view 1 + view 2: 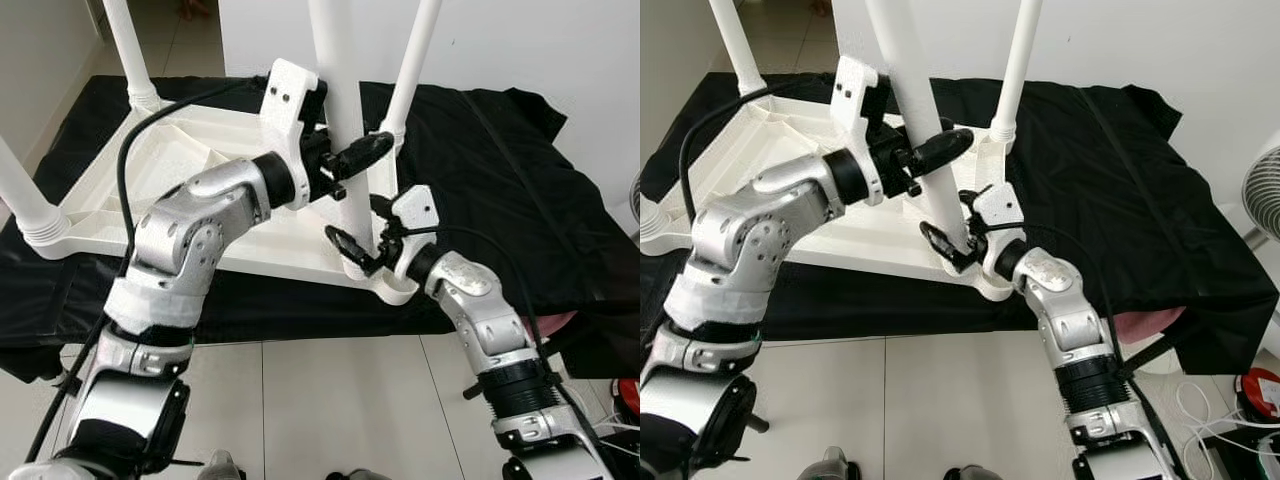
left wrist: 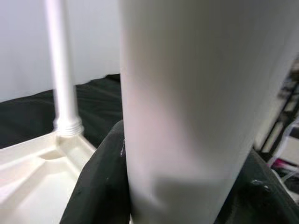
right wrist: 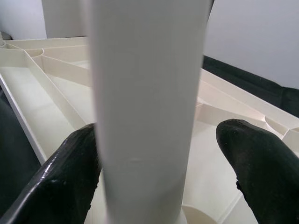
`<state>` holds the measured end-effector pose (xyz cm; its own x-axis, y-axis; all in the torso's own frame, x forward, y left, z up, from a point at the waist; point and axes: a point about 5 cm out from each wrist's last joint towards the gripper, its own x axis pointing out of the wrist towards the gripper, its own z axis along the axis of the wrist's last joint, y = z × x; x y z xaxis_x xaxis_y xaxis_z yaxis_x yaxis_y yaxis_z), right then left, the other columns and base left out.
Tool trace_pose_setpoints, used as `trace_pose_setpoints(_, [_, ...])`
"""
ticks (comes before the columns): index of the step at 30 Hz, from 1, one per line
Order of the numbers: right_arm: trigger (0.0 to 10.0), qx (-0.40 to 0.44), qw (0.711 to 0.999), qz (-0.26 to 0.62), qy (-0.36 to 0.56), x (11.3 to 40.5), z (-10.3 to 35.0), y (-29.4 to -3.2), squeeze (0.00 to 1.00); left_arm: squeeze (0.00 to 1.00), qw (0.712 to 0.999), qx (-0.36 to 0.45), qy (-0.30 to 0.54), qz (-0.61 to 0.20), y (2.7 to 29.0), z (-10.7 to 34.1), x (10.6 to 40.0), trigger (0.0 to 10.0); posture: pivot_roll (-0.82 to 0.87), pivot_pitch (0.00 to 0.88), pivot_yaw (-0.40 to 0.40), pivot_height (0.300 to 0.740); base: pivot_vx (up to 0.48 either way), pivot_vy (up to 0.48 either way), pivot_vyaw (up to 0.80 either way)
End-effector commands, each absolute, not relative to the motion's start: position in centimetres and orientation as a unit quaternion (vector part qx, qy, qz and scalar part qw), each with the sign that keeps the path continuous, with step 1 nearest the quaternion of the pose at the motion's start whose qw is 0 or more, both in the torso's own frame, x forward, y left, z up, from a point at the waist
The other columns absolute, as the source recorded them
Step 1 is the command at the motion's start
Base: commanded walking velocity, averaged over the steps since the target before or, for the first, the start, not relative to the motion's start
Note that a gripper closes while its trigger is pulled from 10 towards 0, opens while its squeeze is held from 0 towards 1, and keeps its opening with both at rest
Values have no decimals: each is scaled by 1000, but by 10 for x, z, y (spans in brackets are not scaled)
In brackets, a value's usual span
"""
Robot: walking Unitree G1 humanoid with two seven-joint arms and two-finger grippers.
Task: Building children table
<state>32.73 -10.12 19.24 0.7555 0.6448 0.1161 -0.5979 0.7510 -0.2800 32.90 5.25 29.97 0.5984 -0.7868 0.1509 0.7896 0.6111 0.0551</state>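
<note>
A white children's table [image 1: 170,165] lies upside down on a black cloth [image 1: 500,170], legs pointing up. The near right leg [image 1: 335,60] is not yet in its corner socket [image 1: 385,285]. My left gripper [image 1: 350,165] is shut on this leg partway up; in the left wrist view the black fingers [image 2: 98,186] press both sides of the white tube [image 2: 187,93]. My right gripper [image 1: 362,235] sits low at the leg's base, open around it. In the right wrist view one finger [image 3: 70,172] touches the leg [image 3: 145,93], while the other stands apart.
Three more legs stand on the table: back right [image 1: 410,60], back left [image 1: 130,50], front left [image 1: 25,195]. A fan [image 1: 1265,190] and a red object [image 1: 1255,385] with cables sit at the right. Tiled floor [image 1: 330,400] lies in front.
</note>
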Motion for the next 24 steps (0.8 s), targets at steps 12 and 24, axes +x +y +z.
trace_pose_setpoints(12, [10000,-107,962,226,-106,345,195,-70,0,0,952,6,-95,-292,37,320,357,10000,18,46,-67,740,0,0,0])
trace_pose_setpoints(24, [10000,-67,988,105,-86,363,194,-71,0,0,957,-15,-127,-261,24,345,359,10000,15,23,-68,740,0,0,0])
